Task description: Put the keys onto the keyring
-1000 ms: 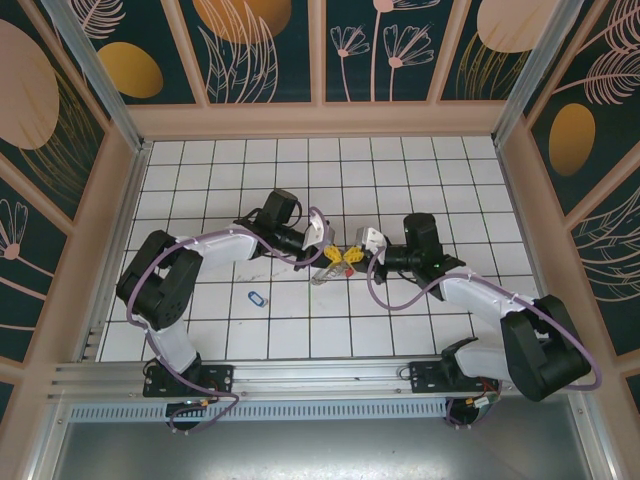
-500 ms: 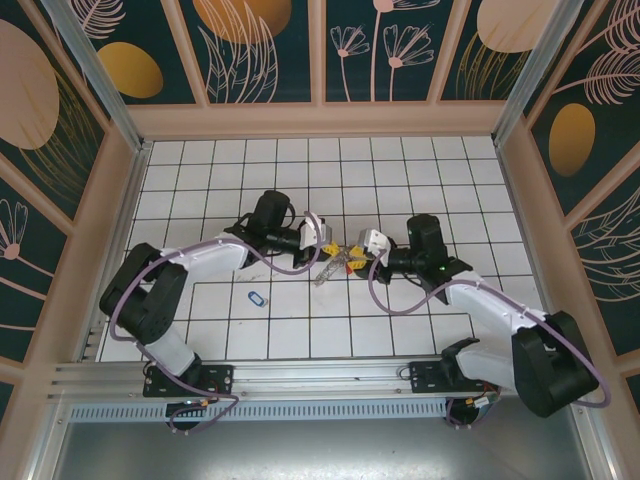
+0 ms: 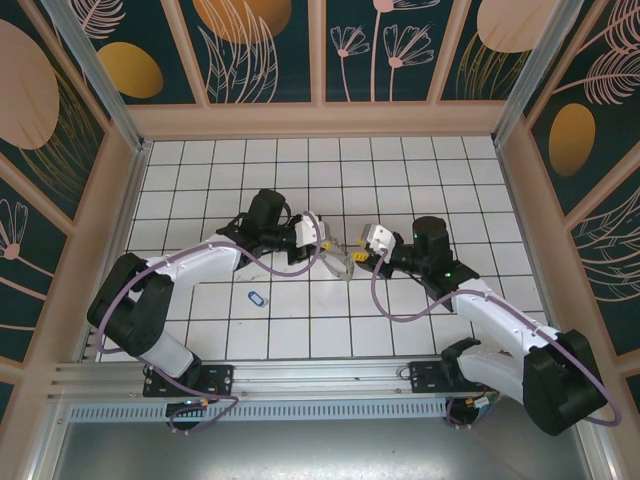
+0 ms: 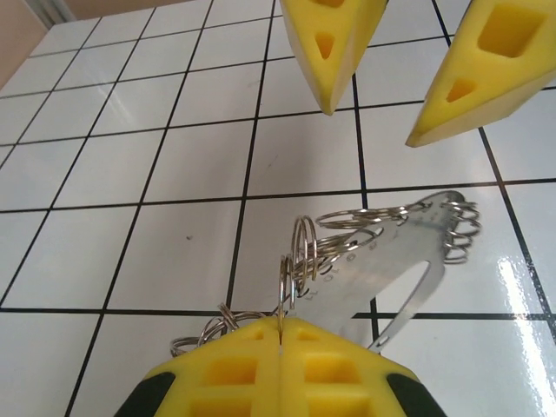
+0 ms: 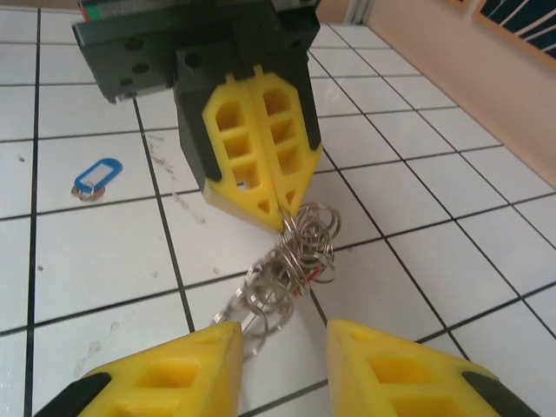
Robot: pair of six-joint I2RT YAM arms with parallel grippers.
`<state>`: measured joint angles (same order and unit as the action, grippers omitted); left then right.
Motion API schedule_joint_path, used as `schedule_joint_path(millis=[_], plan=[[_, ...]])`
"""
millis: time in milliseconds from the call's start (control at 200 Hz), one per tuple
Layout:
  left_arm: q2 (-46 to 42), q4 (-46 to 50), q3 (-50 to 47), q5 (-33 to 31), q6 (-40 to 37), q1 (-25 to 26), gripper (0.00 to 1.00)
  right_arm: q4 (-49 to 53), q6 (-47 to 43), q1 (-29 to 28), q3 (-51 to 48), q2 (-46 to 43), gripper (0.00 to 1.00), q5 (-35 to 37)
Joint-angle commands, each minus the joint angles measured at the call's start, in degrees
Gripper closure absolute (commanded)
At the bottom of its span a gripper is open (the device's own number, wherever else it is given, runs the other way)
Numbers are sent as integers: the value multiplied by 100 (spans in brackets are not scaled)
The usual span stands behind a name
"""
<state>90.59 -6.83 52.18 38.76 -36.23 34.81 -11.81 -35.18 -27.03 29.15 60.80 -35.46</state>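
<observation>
A: Entry for the left jaws. What do we log?

B: Fully closed. The two yellow pads [image 4: 230, 373] meet with no gap, and one thin split ring of the keyring [image 4: 382, 261] is nipped right at their tip. We read the keyring as a flat, silvery, perforated plate strung with many small wire rings.

A: Where does it sit relative to the jaws?

B: It reaches out from the tip of the left jaws toward the right jaws, so it lies between the two sets, over the white tiled table [image 3: 440, 180]. We cannot tell whether the plate's far end rests on the tiles or hangs just clear of them.

A: And the right jaws?

B: Partly open, their pads [image 5: 174, 373] a little apart and gripping nothing. In the left wrist view their tips stand near the plate's far end, with bare tile between. In the right wrist view the lowest rings come close to the gap between the pads. We log no contact.

A: Keys?

B: We see one blue key tag [image 5: 95, 176] with a pale insert and a small ring at one end. It lies flat on the table, well apart from both sets of jaws, off to the side of the left ones and nearer the arm bases. Whether a key blade hangs from it is too small for us to tell.
</observation>
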Motion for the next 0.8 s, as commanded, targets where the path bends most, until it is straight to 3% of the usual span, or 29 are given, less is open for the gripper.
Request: schedule_joint_path(millis=[0, 160, 355, 490, 686, 796], plan=[[-120, -91, 41, 299, 314, 4, 100, -355, 156, -62, 92, 217, 68, -373], [-111, -274, -102, 511, 611, 7, 100, -256, 173, -92, 313, 638, 59, -979], [-76, -223, -102, 619, 789, 0, 100, -55, -20, -106, 509, 901, 58, -1104], [-88, -352, -111, 657, 992, 13, 100, 327, -203, -140, 638, 1026, 64, -1313], [-16, -439, -68, 652, 1293, 8, 100, 526, -330, -399, 603, 975, 75, -1029], [44, -412, 0, 638, 1500, 16, 100, 680, -412, -601, 583, 969, 75, -951]])
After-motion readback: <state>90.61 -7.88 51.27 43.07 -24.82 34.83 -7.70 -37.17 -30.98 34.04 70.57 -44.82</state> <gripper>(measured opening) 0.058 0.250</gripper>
